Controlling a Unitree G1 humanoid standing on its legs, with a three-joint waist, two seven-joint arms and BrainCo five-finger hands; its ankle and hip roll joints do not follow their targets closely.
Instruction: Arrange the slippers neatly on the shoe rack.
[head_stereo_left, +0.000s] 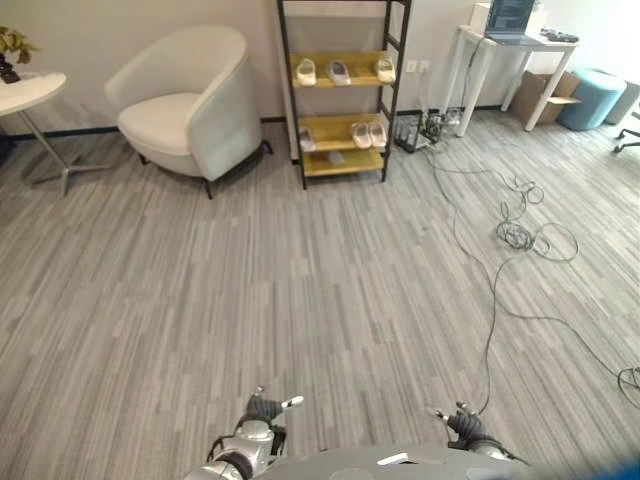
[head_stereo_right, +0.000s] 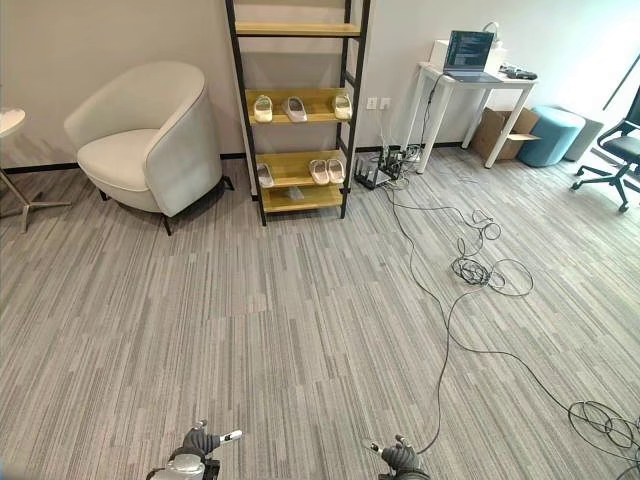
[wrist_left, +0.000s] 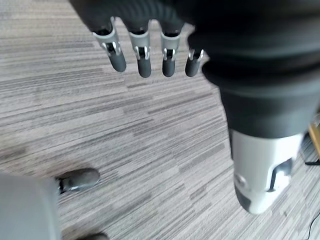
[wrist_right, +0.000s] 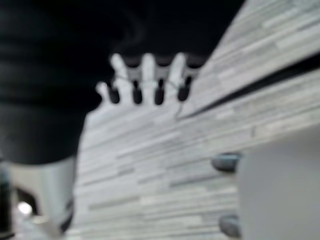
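The left hand (head_stereo_left: 262, 412) and right hand (head_stereo_left: 466, 424) hang loose, holding nothing. Pale slippers (head_stereo_left: 338, 72) sit on the far yellow-shelved rack (head_stereo_left: 342, 163).

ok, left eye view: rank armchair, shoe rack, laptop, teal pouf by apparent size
Largest to smallest as they look:
1. shoe rack and armchair: too close to call, since the rack's top is cut off by the frame
2. teal pouf
3. laptop, partly cut off

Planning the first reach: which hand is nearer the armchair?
Left. The left hand hangs low on the armchair's side of the floor; the right hand hangs farther across, toward the cables. Both are far from it.
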